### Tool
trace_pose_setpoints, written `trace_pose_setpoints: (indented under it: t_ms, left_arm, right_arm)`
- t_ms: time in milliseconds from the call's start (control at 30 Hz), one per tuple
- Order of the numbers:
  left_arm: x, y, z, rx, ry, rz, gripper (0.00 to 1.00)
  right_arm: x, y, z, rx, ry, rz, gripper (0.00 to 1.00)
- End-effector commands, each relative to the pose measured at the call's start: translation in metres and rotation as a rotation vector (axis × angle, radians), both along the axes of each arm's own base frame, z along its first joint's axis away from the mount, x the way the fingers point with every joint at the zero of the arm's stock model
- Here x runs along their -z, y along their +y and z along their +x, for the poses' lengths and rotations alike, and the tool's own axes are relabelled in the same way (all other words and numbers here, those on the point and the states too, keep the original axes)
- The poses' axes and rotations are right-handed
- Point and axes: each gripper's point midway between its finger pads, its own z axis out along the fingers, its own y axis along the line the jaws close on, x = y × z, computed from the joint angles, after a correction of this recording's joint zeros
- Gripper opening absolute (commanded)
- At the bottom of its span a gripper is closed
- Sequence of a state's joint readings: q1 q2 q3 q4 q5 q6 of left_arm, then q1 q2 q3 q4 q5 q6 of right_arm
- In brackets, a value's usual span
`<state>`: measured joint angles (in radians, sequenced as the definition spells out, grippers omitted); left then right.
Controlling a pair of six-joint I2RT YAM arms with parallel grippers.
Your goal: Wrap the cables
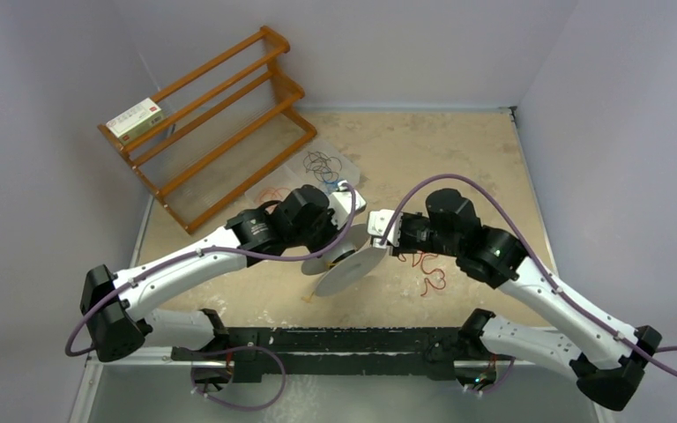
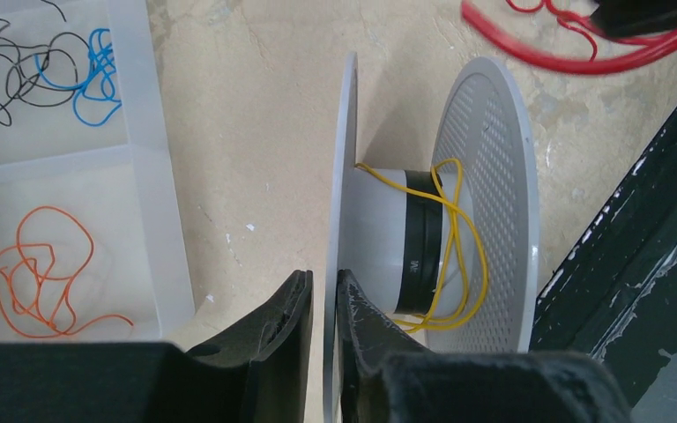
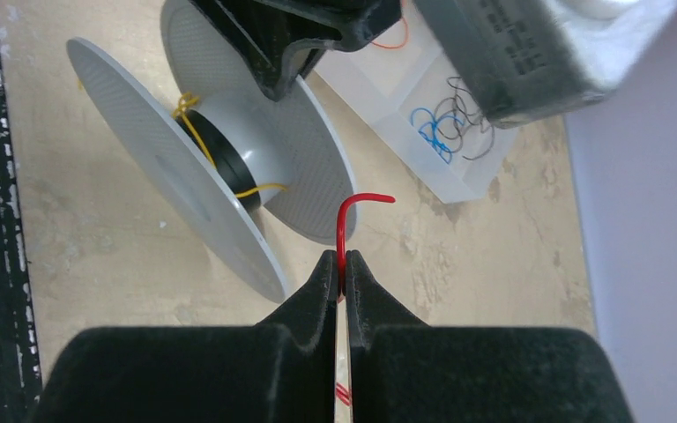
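Observation:
A grey spool point(image 1: 345, 269) lies tilted at table centre; a yellow wire point(image 2: 458, 238) is wound loosely round its hub. My left gripper point(image 2: 324, 286) is slightly open around the rim of the spool's near disc point(image 2: 339, 176). My right gripper point(image 3: 340, 266) is shut on the red cable point(image 3: 345, 220), whose hooked end sticks up past the fingertips beside the spool point(image 3: 229, 159). The rest of the red cable point(image 1: 427, 275) lies coiled on the table under the right arm, also in the left wrist view point(image 2: 582, 44). Black and blue cables point(image 2: 44, 70) and an orange one point(image 2: 44, 273) lie in a clear tray.
The clear plastic tray point(image 1: 345, 163) sits behind the left gripper. A wooden rack point(image 1: 220, 123) with a small box point(image 1: 135, 119) on it stands at the back left. A black strip point(image 1: 335, 339) runs along the near edge.

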<state>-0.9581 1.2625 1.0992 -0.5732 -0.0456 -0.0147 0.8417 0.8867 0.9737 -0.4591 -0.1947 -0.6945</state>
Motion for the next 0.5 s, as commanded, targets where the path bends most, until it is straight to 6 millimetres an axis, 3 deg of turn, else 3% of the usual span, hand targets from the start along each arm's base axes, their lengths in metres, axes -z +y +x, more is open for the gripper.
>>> trace_pose_setpoints:
  t_ms: [0, 333, 467]
  left_arm:
    - [-0.028, -0.007, 0.006, -0.029, -0.067, -0.114, 0.17]
    - [-0.036, 0.013, 0.008, -0.155, -0.088, -0.152, 0.27]
    - [-0.032, 0.015, 0.0, -0.175, -0.05, -0.201, 0.31]
  right_arm:
    - [-0.013, 0.018, -0.011, -0.133, 0.031, 0.051, 0.0]
    - [-0.006, 0.032, -0.008, -0.189, 0.14, 0.159, 0.0]
    - [0.002, 0.037, -0.001, -0.194, 0.209, 0.171, 0.0]
